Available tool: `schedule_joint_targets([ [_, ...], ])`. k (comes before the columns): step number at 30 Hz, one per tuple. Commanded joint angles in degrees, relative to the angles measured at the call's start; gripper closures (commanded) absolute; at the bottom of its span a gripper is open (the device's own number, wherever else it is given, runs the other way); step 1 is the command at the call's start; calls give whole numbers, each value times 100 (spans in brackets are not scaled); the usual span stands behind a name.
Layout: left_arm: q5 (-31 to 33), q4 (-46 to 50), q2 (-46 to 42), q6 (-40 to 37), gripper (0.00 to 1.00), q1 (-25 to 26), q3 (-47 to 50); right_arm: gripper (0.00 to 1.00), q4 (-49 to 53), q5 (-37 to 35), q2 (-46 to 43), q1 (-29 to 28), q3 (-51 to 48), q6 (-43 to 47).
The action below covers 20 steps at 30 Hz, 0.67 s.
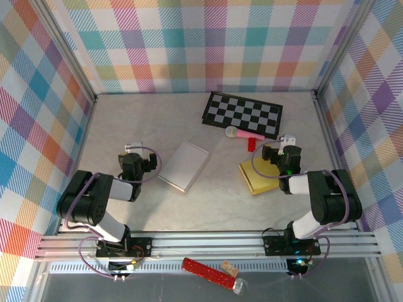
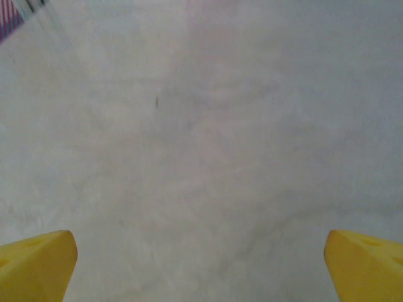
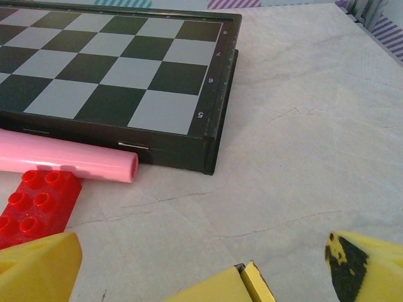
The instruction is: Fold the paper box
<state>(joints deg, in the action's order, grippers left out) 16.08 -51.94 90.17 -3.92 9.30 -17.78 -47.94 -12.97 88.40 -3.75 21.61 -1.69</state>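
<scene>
A flat yellow paper box (image 1: pixel 257 176) lies on the table at the right; its corner with a narrow flap (image 3: pixel 252 286) shows at the bottom of the right wrist view. My right gripper (image 1: pixel 284 147) hovers over the box's far edge, open, its yellow fingers (image 3: pixel 44 264) wide apart with nothing between them (image 3: pixel 201 255). My left gripper (image 1: pixel 133 155) stands open at the left above bare table (image 2: pixel 201 270), its fingertips (image 2: pixel 38 261) far apart. A flat white box (image 1: pixel 183 165) lies between the two arms, to the right of the left gripper.
A black-and-white chessboard (image 1: pixel 242 115) lies at the back right (image 3: pixel 113 69). Against its near edge rest a pink tube (image 3: pixel 69 160) and a red toy brick (image 3: pixel 34 204). Checked walls close in three sides. A red stick (image 1: pixel 204 272) lies in front of the rail.
</scene>
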Motion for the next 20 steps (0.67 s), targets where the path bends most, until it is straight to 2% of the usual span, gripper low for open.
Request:
schedule_joint_targets([
  [1, 130, -554, 56, 12, 0, -51, -228, 2, -215, -10, -51, 40, 63, -75],
  [3, 106, -2, 30, 273, 0, -201, -460, 1, -202, -6, -51, 37, 71, -78],
  [5, -209, 152, -6, 467, 0, -461, -488, 1, -207, -6, -51, 35, 73, -77],
  [20, -200, 46, 10, 458, 0, -463, -455, 1, -219, 115, -54, 105, 56, -103],
])
